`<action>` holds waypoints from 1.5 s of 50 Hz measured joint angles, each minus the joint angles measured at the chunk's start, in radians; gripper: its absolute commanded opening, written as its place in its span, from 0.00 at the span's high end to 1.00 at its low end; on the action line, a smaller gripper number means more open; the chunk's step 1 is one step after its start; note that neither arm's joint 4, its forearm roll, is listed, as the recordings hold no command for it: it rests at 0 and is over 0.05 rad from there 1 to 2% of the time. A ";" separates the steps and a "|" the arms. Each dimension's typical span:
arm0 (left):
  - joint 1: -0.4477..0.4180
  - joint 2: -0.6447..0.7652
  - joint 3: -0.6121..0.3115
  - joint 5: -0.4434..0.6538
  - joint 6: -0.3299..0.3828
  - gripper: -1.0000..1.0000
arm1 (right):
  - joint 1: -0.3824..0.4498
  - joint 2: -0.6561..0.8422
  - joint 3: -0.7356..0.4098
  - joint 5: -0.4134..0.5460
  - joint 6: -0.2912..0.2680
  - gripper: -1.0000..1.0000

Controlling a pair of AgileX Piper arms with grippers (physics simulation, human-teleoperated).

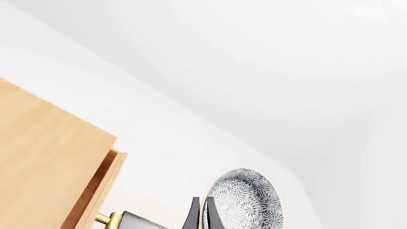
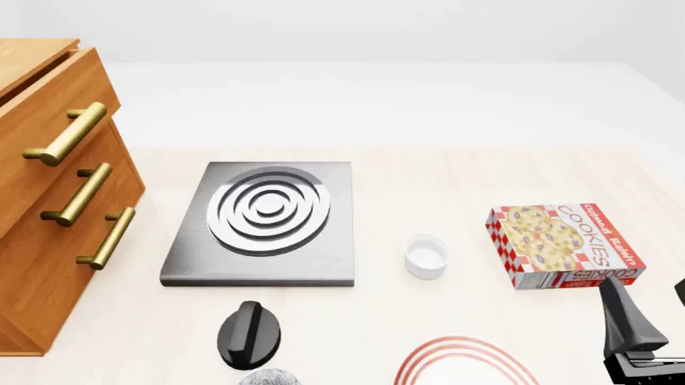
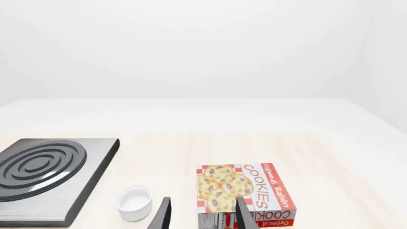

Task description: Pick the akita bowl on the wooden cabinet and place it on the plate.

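Observation:
The akita bowl [image 1: 247,200] shows a grey-white patterned inside in the left wrist view, tipped on edge. My left gripper [image 1: 202,201] is shut on its rim. From the front, the left gripper [image 2: 249,335] hangs low over the table's near edge, with the speckled bowl [image 2: 269,377] just under it, cut off by the frame. The wooden cabinet [image 2: 43,168] stands at the far left, apart from the bowl. The plate [image 2: 467,353], white with red rings, lies at the near edge to the right of the bowl. My right gripper [image 2: 650,301] is open at the near right, holding nothing.
A grey square slab [image 2: 262,220] with silver rings lies mid-table beside the cabinet. A small white cup [image 2: 426,257] stands right of it, behind the plate. A cookies box [image 2: 565,245] lies at the right, just beyond the right gripper [image 3: 202,202].

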 measured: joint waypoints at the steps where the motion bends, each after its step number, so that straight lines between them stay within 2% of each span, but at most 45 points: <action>1: -0.005 0.001 0.000 0.000 0.003 1.00 | 0.000 0.000 0.000 0.000 0.000 0.00; 29: -0.142 0.035 0.018 -0.005 0.072 1.00 | 0.000 0.000 0.000 0.000 0.000 0.00; 75: -0.319 0.101 0.072 -0.053 0.106 1.00 | 0.000 0.000 0.000 0.000 0.000 0.00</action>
